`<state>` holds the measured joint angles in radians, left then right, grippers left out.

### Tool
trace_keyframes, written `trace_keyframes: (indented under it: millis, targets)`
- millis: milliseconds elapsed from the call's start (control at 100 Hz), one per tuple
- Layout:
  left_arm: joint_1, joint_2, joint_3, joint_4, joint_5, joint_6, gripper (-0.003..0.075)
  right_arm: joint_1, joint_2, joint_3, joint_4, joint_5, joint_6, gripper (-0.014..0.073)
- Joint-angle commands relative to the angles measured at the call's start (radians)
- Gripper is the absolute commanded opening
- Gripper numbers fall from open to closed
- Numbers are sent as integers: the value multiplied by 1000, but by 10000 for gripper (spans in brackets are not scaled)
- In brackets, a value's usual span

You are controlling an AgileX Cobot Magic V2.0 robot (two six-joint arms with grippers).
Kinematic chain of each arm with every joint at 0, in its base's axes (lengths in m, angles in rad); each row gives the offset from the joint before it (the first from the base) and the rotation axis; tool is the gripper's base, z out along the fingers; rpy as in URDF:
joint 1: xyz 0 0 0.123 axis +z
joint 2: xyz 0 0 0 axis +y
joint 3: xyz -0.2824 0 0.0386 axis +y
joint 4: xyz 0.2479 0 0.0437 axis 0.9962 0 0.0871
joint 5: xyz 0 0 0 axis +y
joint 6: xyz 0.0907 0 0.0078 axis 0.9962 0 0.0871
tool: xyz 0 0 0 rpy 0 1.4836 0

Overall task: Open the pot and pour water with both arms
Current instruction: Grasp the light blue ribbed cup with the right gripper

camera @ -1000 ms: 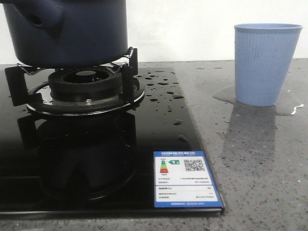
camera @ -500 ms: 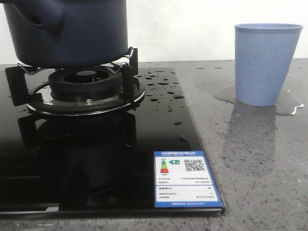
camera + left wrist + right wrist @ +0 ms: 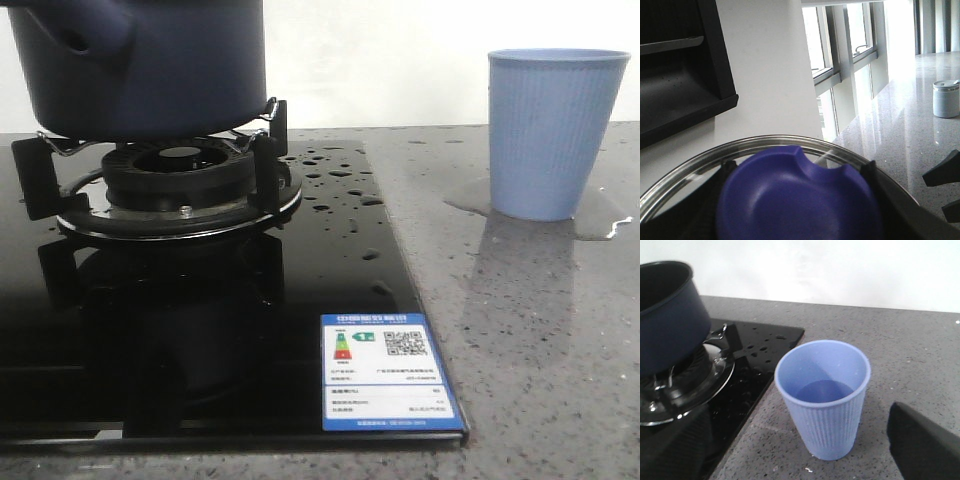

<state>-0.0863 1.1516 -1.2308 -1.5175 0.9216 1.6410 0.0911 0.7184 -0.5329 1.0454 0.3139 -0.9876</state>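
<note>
One pot (image 3: 140,65), one cup (image 3: 555,135), many water (image 3: 340,185) droplets.

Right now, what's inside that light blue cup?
The right wrist view looks down into the cup: a shallow pool of water covers its bottom. Nothing else shows inside; the near inner wall is hidden.

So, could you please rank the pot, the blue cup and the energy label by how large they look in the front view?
1. pot, largest though cropped by the frame
2. blue cup
3. energy label, close behind; it lies nearer the camera, so this order is unsure
</note>
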Motion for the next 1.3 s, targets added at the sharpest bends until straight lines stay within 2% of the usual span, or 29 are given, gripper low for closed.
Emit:
trace_keyframes:
  millis: [0,290,630,790,1110,1290]
  targets:
    - [-5,-27,-36,-98,11,-11,210,1,21,-25,46,-56,-22,624]
    - [-5,-27,-36,-98,14,-11,210,22,106,-25,57,-127,-151,624]
    - [-5,-27,-36,-96,12,-11,210,241,166,-25,57,-327,-158,624]
    - [-5,-27,-36,-96,12,-11,210,310,234,-25,61,-481,-154,624]
    - [-5,-27,-36,-96,16,-11,210,322,322,-25,64,-527,-137,624]
    - [-7,-27,-36,-96,20,-11,210,322,362,-25,41,-583,-68,624]
